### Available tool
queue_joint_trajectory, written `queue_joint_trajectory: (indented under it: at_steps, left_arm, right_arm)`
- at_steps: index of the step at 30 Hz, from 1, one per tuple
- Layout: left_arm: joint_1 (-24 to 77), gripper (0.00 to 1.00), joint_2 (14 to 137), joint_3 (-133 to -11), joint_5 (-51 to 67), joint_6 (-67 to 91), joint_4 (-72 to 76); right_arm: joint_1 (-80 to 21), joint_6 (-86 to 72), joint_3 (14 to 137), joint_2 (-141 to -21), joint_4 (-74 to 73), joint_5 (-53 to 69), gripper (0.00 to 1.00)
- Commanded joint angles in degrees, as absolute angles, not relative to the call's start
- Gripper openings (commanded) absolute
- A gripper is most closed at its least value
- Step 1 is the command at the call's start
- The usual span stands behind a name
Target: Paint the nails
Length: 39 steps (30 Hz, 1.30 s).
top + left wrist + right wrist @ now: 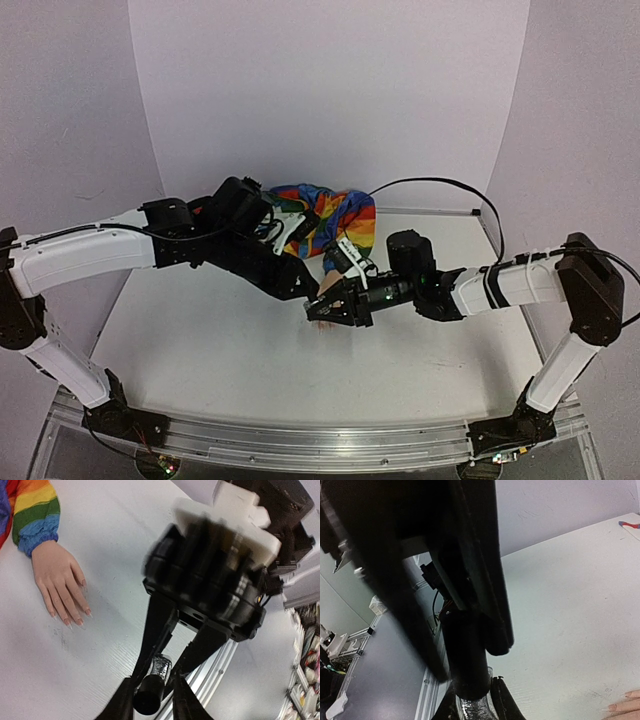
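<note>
A white, faintly grained table [200, 340] stood before plain pale walls [320, 90]. The left gripper [152, 686] was open around a smooth cylindrical black cap [147, 696], and the right gripper [474, 701] pinched its glittery glass bottle [161, 666]; the contents could not be made out. The nails [80, 622], pinkish and tapered, rested on the table nearby, on a mannequin hand [57, 577] ending a rainbow sleeve [32, 515].
</note>
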<state>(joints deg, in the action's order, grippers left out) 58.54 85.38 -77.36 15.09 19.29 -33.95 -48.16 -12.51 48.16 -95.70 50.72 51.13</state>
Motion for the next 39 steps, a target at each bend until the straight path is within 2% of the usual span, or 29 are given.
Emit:
queue_joint_trajectory:
  at_steps: [1,2,4,7,16,21,27,33,38,39]
  left_arm:
    - [58.3,0.38,82.8,-75.6,16.9,19.9,-28.1]
    - [58.1,0.45,82.2,-74.6,18.0,20.3,-26.2]
    - [57.9,0.51,80.9,-72.4,19.8,21.4,-22.4]
    - [57.4,0.52,78.9,-69.0,21.4,22.9,-17.2]
    - [55.9,0.38,77.4,-64.7,24.2,26.9,-7.7]
    - [55.9,0.34,78.0,-64.7,25.2,28.1,-5.3]
    - [55.9,0.22,80.3,-65.5,27.1,28.6,-5.2]
    - [55.9,0.19,80.7,-65.2,26.7,28.4,-5.2]
    - [55.9,0.01,80.6,-65.1,24.0,28.1,-5.6]
    - [55.9,0.00,80.6,-65.1,23.0,28.4,-5.8]
  right_arm:
    - [-48.2,-14.3,49.0,-93.1,52.6,49.1,0.00]
    - [-48.2,-14.3,48.9,-92.7,52.7,49.0,0.00]
    - [-48.2,-14.4,48.8,-92.0,52.8,49.2,0.00]
    - [-48.2,-15.0,48.5,-90.6,53.2,49.5,0.00]
    - [-48.2,-16.5,49.3,-89.7,54.1,53.3,0.00]
    - [-48.3,-16.8,49.2,-89.8,54.6,53.6,0.00]
    - [-48.3,-16.1,48.1,-88.7,54.9,49.8,0.00]
    - [-48.3,-15.6,47.8,-88.2,55.3,45.7,0.00]
    - [-48.3,-15.3,47.7,-87.8,55.1,40.5,0.00]
    - [-48.4,-15.2,47.5,-87.6,54.6,37.4,0.00]
